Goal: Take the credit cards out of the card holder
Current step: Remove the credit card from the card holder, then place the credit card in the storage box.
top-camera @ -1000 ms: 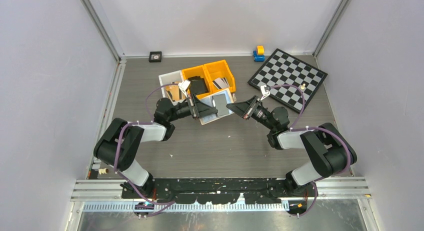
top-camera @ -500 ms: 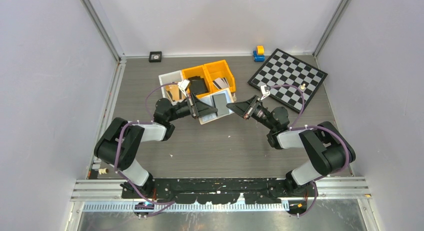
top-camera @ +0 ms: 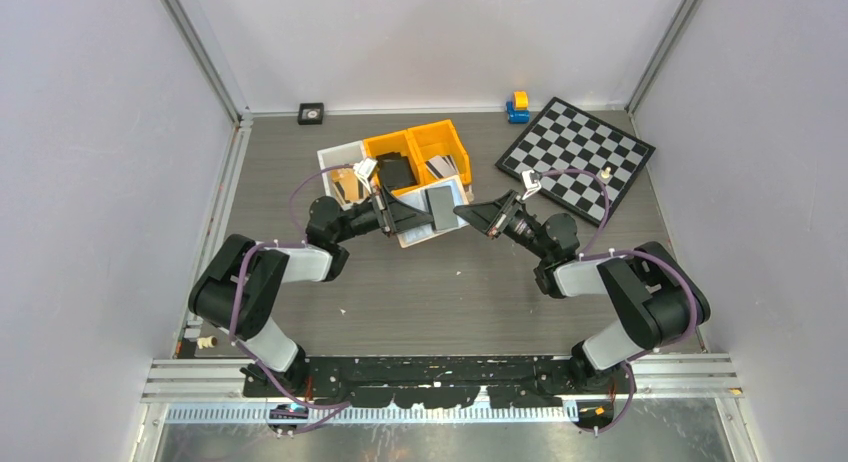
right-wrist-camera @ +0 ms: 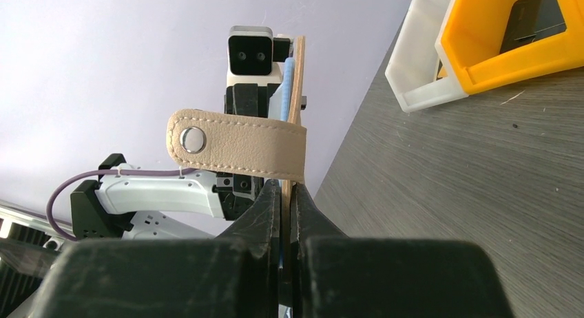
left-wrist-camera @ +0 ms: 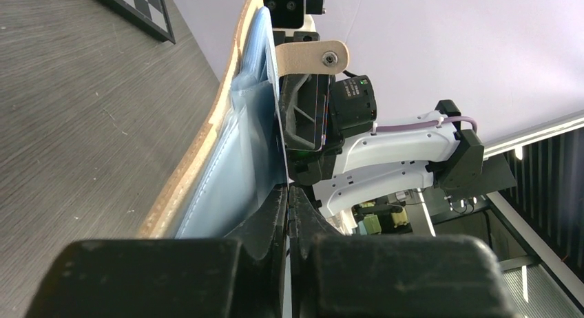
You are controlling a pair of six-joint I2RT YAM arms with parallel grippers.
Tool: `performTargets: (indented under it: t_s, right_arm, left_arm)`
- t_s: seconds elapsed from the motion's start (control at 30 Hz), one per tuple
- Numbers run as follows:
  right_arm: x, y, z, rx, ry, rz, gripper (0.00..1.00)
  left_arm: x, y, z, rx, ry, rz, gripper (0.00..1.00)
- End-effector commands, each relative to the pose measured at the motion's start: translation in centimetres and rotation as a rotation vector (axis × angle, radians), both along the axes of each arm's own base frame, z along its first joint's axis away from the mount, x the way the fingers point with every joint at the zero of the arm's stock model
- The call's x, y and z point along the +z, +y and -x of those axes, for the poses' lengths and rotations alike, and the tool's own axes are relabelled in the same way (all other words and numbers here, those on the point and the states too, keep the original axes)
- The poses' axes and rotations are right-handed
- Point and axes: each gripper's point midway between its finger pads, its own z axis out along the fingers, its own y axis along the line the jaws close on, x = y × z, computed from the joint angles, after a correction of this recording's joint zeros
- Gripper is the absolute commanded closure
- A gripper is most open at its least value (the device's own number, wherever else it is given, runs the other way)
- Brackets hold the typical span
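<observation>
Both my wrist cameras catch the card holder (left-wrist-camera: 227, 160) edge-on, so I can't tell whether any cards sit in its pockets. My left pincer (left-wrist-camera: 289, 206) and right pincer (right-wrist-camera: 288, 194) are dark blurs, cut off at the bottom edge.

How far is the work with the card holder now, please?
Done: a striped card lies in the orange bin. In hand: the left gripper and the right gripper are both shut on the card holder, holding it between them. Left: I cannot tell whether any cards are in its pockets.
</observation>
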Motion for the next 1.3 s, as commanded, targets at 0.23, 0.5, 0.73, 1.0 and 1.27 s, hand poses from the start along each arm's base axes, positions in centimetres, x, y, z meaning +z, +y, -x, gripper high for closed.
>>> performTargets:
  t_s: [0.23, 0.5, 0.73, 1.0, 1.27]
  right_arm:
    - [1.7, -0.4, -0.7, -0.013, -0.059, -0.030, 0.97]
    - [1.5, -2.9, -1.3, -0.128, -0.057, -0.034, 0.97]
    - [0.1, -4.5, -2.2, -0.218, -0.010, 0.007, 0.99]
    - [-2.5, -6.4, -3.5, -0.332, 0.074, 0.107, 1.00]
    - [-4.0, -9.2, -4.0, -0.491, 0.107, 0.254, 1.00]
  left_arm:
    - [1.4, 0.6, 0.2, 0.008, -0.077, 0.034, 1.00]
    - [-0.2, 1.3, -1.0, 0.056, -0.012, -0.009, 1.00]
    - [-1.1, 1.8, -1.6, 0.079, 0.029, -0.035, 1.00]
    - [-2.8, 3.0, -3.0, 0.143, 0.088, -0.084, 1.00]
    - [-5.6, 4.8, -8.0, 0.329, 0.155, -0.333, 1.00]
